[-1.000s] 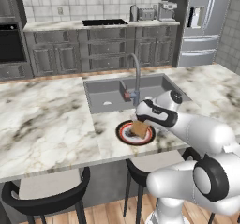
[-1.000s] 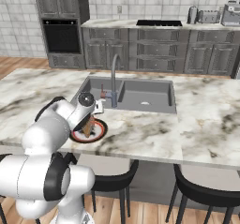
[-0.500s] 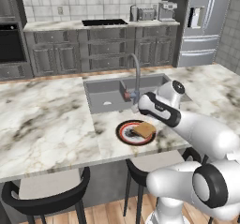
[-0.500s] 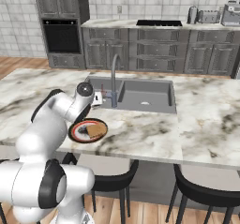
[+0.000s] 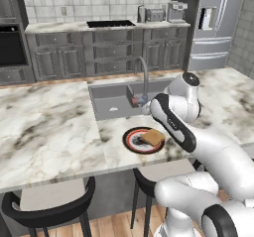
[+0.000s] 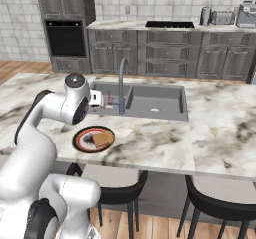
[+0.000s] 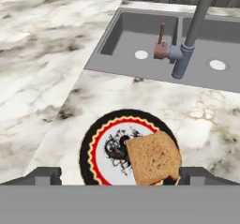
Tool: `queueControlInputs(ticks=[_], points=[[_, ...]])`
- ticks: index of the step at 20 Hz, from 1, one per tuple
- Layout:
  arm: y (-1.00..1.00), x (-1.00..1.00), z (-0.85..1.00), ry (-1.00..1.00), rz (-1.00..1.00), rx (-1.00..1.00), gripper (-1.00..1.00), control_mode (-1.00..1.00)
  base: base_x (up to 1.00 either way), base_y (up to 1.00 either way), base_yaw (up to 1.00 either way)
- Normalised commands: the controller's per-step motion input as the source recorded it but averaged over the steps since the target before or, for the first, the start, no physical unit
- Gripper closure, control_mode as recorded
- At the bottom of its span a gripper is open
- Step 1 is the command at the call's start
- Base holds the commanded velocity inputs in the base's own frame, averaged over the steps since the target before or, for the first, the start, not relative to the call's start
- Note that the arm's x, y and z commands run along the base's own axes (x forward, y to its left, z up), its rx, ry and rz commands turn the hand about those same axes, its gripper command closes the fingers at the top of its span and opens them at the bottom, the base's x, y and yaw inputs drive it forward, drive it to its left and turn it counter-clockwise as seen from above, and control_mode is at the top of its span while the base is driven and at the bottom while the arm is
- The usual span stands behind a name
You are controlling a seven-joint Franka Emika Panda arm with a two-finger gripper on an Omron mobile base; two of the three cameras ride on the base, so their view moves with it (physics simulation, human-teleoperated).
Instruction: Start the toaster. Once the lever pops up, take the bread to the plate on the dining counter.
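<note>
The bread (image 7: 153, 157), a tan toast slice, lies flat on the right half of the plate (image 7: 86, 148), free of any grip. The plate (image 5: 130, 141) (image 6: 80, 139) rests near the front edge of the dining counter (image 5: 44, 127), just before the sink. My gripper (image 7: 122, 175) hangs above the plate, open wide, its fingertips (image 7: 47, 175) well apart with nothing between them. In the right base view the gripper (image 6: 99, 103) is raised over the counter between plate and faucet. The bread (image 5: 152, 138) (image 6: 102, 139) shows in both base views. The toaster (image 5: 155, 15) (image 6: 222, 17) stands on the far back counter.
The grey sink (image 7: 140, 35) and its curved faucet (image 7: 192, 31) with a reddish handle lie just beyond the plate. A coffee machine (image 5: 176, 11) stands beside the toaster, and a fridge (image 5: 213, 23) is at the right. Dark stools (image 6: 220, 208) stand under the counter's front edge.
The bread, tilted at the plate a second ago, now lies flat on it. My hand has risen off the plate and drawn back toward the faucet, jaws still open.
</note>
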Motion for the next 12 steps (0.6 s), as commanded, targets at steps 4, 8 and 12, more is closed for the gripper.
queueControlInputs(ticks=[4,8,12], points=[[-0.20,-1.00,0.19,0.07,-0.14,-0.01,-1.00,-1.00,0.00,0.00,0.00],[-0.34,-1.00,0.26,0.07,-0.10,0.00,-1.00,-1.00,0.00,0.00,0.00],[-0.24,-1.00,0.43,0.16,-0.11,0.00,-1.00,-1.00,0.00,0.00,0.00]])
